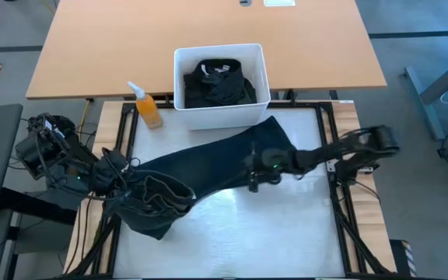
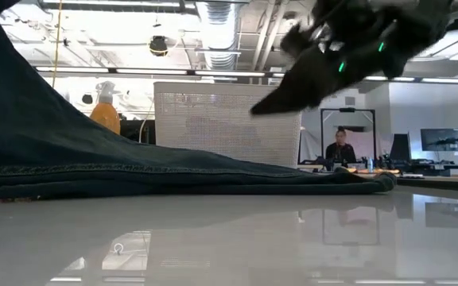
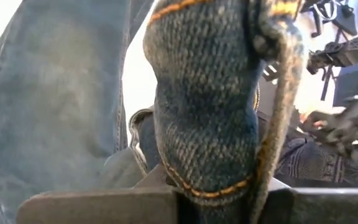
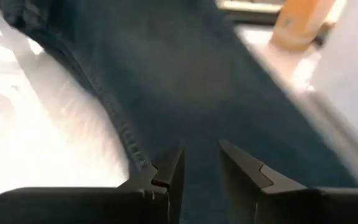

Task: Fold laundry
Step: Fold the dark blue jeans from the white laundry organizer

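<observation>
Left gripper (image 3: pixel 219 196): jaws clamped on a thick seamed fold of the dark denim garment (image 1: pixel 208 167), whose cloth fills the left wrist view and hides most of the fingers. In the high view this gripper (image 1: pixel 123 183) is buried in the bunched end of the garment at the table's left.

Right gripper (image 4: pixel 201 171): jaws slightly apart, nothing between them, moving well above the garment beside its stitched edge. From above it (image 1: pixel 253 177) is over the garment's middle.

The garment lies stretched diagonally across the white table (image 1: pixel 271 233). More dark laundry (image 1: pixel 218 84) fills the bin (image 1: pixel 222 115); individual pieces cannot be told apart. A spray bottle (image 1: pixel 146 107) stands just beside the bin.
</observation>
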Motion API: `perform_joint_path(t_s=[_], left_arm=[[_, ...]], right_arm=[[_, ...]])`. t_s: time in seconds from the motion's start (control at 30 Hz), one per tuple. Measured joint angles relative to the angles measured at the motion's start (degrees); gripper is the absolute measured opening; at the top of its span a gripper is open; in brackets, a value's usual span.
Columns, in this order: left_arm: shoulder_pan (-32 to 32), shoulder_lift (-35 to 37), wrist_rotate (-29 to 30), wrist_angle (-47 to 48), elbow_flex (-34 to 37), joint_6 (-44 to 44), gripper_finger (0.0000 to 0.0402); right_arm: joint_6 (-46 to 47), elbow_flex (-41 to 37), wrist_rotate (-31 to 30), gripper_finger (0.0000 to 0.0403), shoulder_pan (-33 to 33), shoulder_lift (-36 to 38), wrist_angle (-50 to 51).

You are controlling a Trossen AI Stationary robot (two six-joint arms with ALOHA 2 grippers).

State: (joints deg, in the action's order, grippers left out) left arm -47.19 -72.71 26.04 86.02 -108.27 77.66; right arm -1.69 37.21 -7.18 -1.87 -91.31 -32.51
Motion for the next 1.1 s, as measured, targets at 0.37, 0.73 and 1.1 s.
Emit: perform_joint_path(t_s=[0.37,0.73,1.1], left_arm=[[0.71,-0.02,11.04,-7.76,0.0,-19.4,0.0023],[3.86,-1.21,11.49,-17.34,0.71,-39.69,0.0023],[4.75,-2.38,11.06,-34.52,15.36,-46.47,0.0023]], right_arm=[[6.81,0.28,-0.68,0.0118,-0.79,-13.29,4.93],[4.94,-0.38,-21.18,0.0117,2.69,6.24,46.97],[7.69,0.02,-13.28,0.0118,-2.18,14.11,23.42]])
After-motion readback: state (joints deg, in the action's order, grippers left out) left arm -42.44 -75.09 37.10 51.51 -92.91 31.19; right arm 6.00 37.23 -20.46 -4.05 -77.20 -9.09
